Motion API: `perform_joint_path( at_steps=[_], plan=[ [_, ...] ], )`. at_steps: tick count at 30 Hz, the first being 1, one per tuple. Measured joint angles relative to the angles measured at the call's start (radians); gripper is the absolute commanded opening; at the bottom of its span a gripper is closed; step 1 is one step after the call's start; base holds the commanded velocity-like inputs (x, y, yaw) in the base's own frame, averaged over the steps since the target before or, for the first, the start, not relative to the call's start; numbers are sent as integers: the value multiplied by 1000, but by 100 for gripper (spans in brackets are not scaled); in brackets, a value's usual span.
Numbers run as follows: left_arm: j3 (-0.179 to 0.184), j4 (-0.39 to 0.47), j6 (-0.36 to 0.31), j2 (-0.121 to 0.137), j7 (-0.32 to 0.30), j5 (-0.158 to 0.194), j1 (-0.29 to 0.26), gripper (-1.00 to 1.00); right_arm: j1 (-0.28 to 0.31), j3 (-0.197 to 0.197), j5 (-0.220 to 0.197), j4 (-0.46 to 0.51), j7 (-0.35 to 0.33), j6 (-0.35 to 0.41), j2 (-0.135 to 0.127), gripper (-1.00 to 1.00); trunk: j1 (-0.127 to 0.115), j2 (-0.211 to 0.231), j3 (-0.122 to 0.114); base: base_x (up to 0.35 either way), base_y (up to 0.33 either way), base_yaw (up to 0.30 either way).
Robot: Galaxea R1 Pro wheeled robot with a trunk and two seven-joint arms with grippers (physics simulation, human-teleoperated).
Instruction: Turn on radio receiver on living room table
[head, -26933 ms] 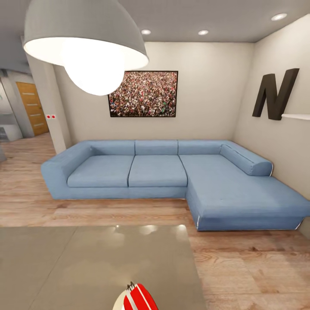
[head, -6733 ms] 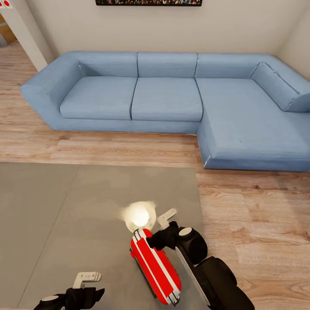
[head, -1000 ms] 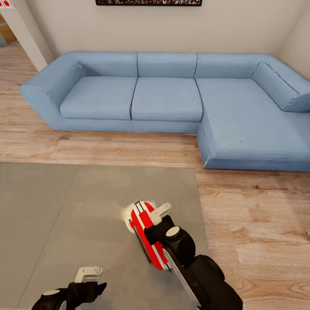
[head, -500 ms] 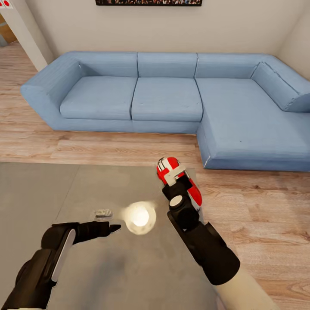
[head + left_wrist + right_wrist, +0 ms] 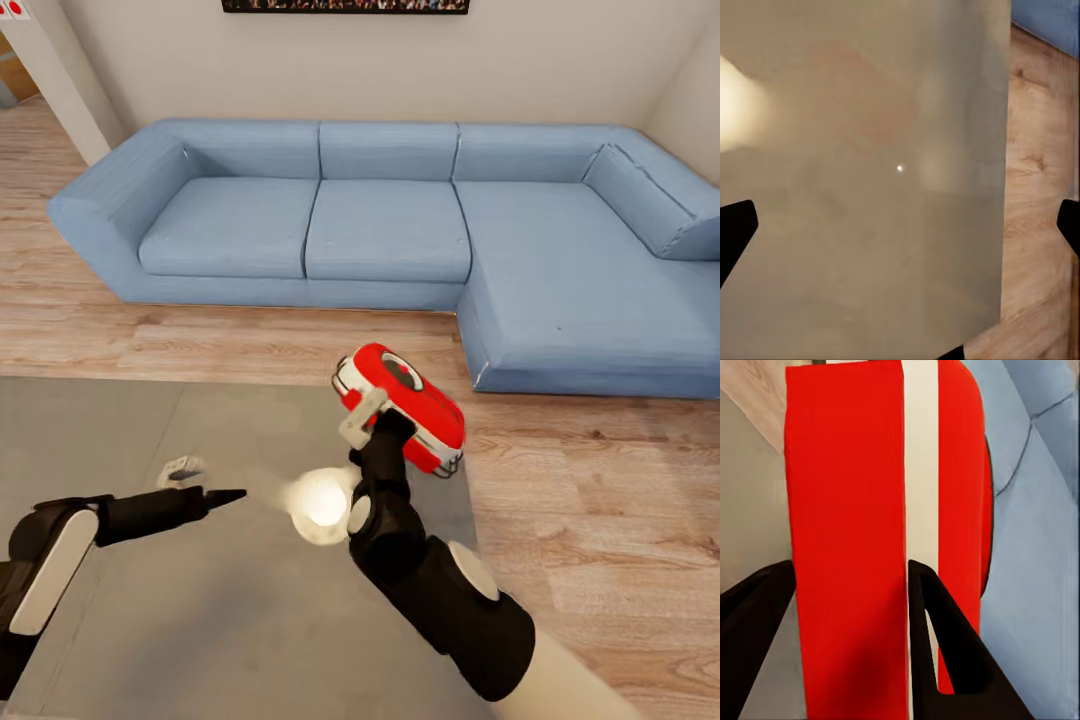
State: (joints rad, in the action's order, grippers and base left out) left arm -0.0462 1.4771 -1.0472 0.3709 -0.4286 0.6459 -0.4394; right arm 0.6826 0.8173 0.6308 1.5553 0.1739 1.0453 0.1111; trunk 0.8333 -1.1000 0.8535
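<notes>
My right gripper holds the small bright red radio receiver with white trim and has it lifted off the large flat grey table, above the table's far right corner. In the head view the radio is tilted, one broad red face turned up with a dark round part on it, and a whitish part of my gripper lies against its near side. In the right wrist view the red case with its white stripe stands between my two dark fingers, which press it from both sides (so the fingers are closed on it, not wide).

My left gripper hangs over the left part of the table, apart from the radio. Its fingers are spread wide: in the left wrist view the two dark fingertips sit at the opposite edges, with the bare grey tabletop between them, and nothing is held.

A bright reflection of a lamp shines on the glossy tabletop just beside my right forearm. Behind the table is the light wood plank floor, and further the blue L-shaped sofa stands against the beige wall.
</notes>
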Motion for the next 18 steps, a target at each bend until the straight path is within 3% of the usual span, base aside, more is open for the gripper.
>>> perform_joint_path(
  at_steps=[2,4,7,11,16,18],
  plan=[
    [0,0,0,15,1,48,0,100,0,29,49,0,0,-1,-1,-100,0,0,0,0,0,0],
    [0,0,0,20,2,73,-6,100,0,42,106,0,3,1,-3,-100,0,0,0,0,0,0],
    [0,0,0,25,3,96,-36,100,0,73,144,0,7,0,-28,-100,0,0,0,0,0,0],
    [0,-1,0,28,4,122,-89,100,0,150,217,-1,18,0,-85,-100,0,0,0,0,0,0],
    [0,-17,0,32,5,192,-160,100,-1,254,294,-8,38,0,-166,-100,0,0,0,0,0,0],
    [0,-35,0,39,6,212,-185,100,-1,285,305,-9,41,-1,-192,-100,0,0,0,0,0,0]
  ],
)
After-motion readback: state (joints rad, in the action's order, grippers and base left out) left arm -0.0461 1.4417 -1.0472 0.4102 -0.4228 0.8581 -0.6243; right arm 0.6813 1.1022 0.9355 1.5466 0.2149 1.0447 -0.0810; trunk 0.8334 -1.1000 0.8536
